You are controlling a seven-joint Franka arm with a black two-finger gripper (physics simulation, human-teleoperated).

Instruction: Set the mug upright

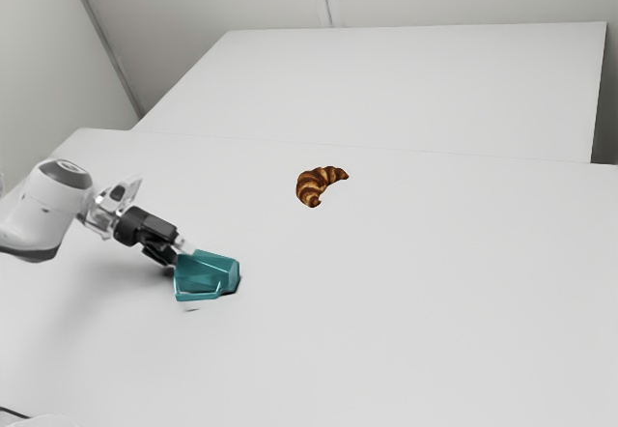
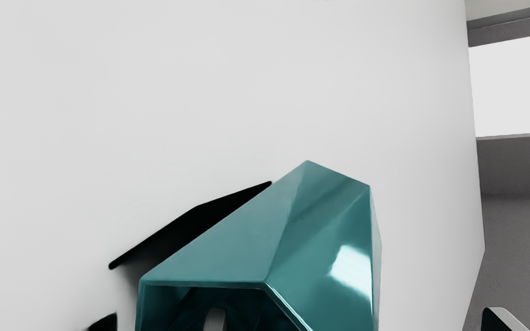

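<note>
The teal faceted mug [image 1: 207,275] lies on its side on the table in the exterior view. The gripper [image 1: 181,249] is right at its mouth end, tilted down toward it. In the wrist view the mug [image 2: 320,239] has its mouth facing the hand. My gripper [image 2: 357,319] is open, its fingers wide apart: one fingertip [image 2: 215,319] shows within the mug's mouth, the other [image 2: 504,317] stands outside, apart from the mug's wall. No handle can be made out.
A brown croissant [image 1: 317,185] lies on the white table [image 1: 406,301], beyond the mug toward the exterior view's upper right. A second white surface [image 1: 406,84] stands behind. The table's edge runs past the mug in the wrist view.
</note>
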